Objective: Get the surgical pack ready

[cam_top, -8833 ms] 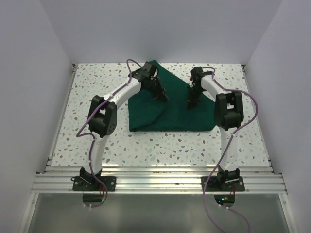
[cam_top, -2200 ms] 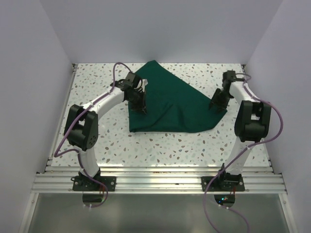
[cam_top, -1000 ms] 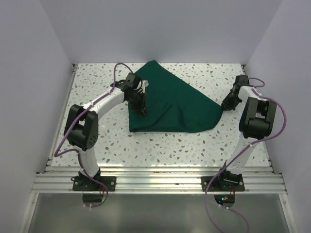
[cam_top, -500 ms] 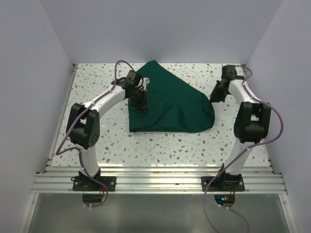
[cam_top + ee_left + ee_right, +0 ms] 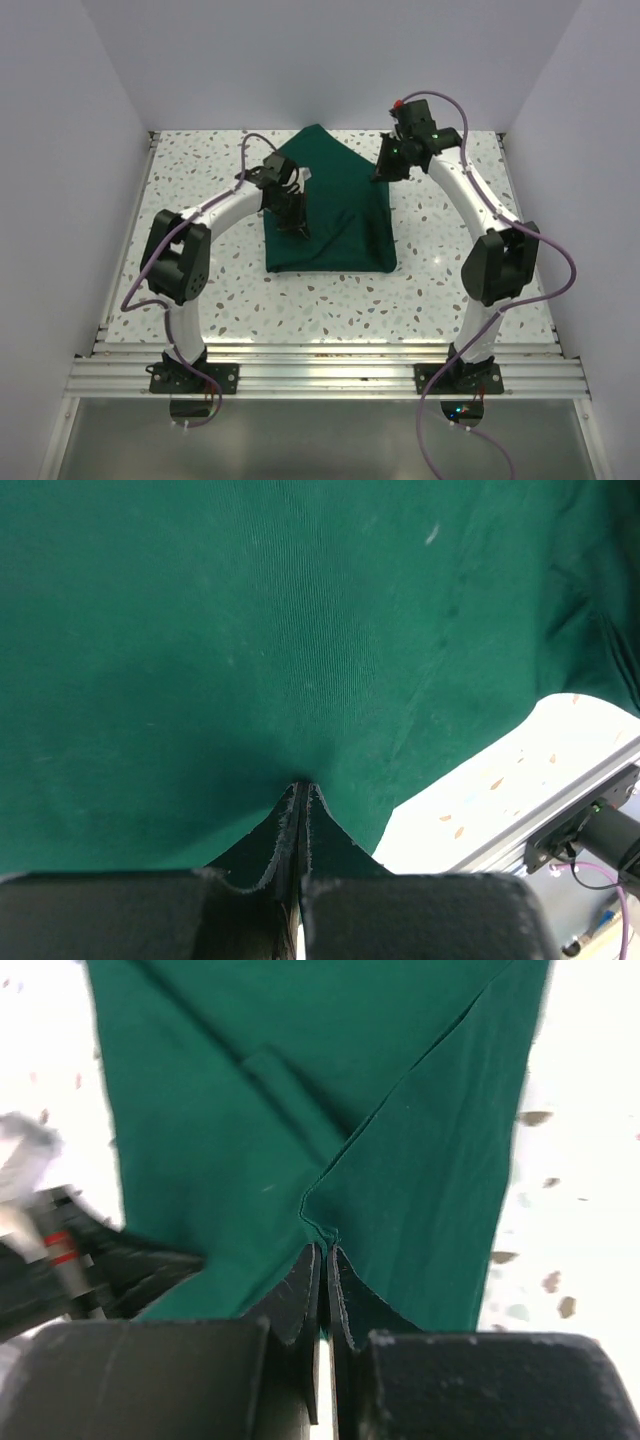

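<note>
One closed pinch on the surgical drape (image 5: 345,225)
Holds nothing between the closed tips of the left gripper (image 5: 300,792); nips a raised fold at the closed tips of the right gripper (image 5: 325,1252), probably to lay it across.

Left arm: arched from its base at 7 o'clock, elbow out at 9. Left hand (image 5: 298,228) sits just left of centre, angled down toward 5 o'clock, fingers (image 5: 255,855) pressed together. Right arm: stretched from its 5 o'clock base to 1 o'clock. Right hand (image 5: 383,172) has its tips closed, pinching the surgical pack (image 5: 300,1080).
</note>
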You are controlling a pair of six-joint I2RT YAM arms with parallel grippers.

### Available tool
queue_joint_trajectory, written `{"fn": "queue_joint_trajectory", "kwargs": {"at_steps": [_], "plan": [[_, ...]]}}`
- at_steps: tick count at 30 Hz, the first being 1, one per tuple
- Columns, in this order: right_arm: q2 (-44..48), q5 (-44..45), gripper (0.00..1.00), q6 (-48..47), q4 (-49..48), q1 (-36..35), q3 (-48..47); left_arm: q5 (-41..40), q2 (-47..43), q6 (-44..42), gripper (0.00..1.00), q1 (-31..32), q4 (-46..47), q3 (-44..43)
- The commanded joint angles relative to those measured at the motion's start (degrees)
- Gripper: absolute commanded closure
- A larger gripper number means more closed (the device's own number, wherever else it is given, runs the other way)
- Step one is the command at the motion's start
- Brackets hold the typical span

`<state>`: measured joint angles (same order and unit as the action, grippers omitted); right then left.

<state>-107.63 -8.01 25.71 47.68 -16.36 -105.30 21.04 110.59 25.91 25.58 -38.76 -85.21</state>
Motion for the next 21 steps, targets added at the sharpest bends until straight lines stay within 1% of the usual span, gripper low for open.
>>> {"fn": "queue_joint_trajectory", "kwargs": {"at_steps": [1, 6, 10, 13, 18, 21], "plan": [[-0.82, -2.54, 1.00, 0.91, 1.45, -3.23, -5.87, 1.64, 0.33, 2.39, 1.00, 0.87, 3.96, 2.24], [-4.33, -2.89, 1.00, 2.06, 1.71, -7.71, -11.68, 0.76, 0.07, 3.09, 1.00, 1.05, 5.10, 4.52], [-7.41, -3.06, 1.00, 3.11, 2.59, -10.18, -17.82, -0.03, -0.46, 3.53, 1.00, 1.22, 5.89, 5.84], [-8.99, -2.89, 1.00, 4.08, 2.68, -11.59, -20.47, -0.38, -0.55, 3.71, 1.00, 1.31, 6.33, 6.63], [-10.66, -3.15, 1.00, 4.96, 2.24, -13.52, -21.88, -0.47, -1.16, 4.32, 1.00, 1.40, 7.03, 7.60], [-11.02, -3.24, 1.00, 5.31, 1.98, -14.05, -21.71, -2.57, -3.17, 4.67, 1.00, 1.31, 5.90, 6.90]]}}
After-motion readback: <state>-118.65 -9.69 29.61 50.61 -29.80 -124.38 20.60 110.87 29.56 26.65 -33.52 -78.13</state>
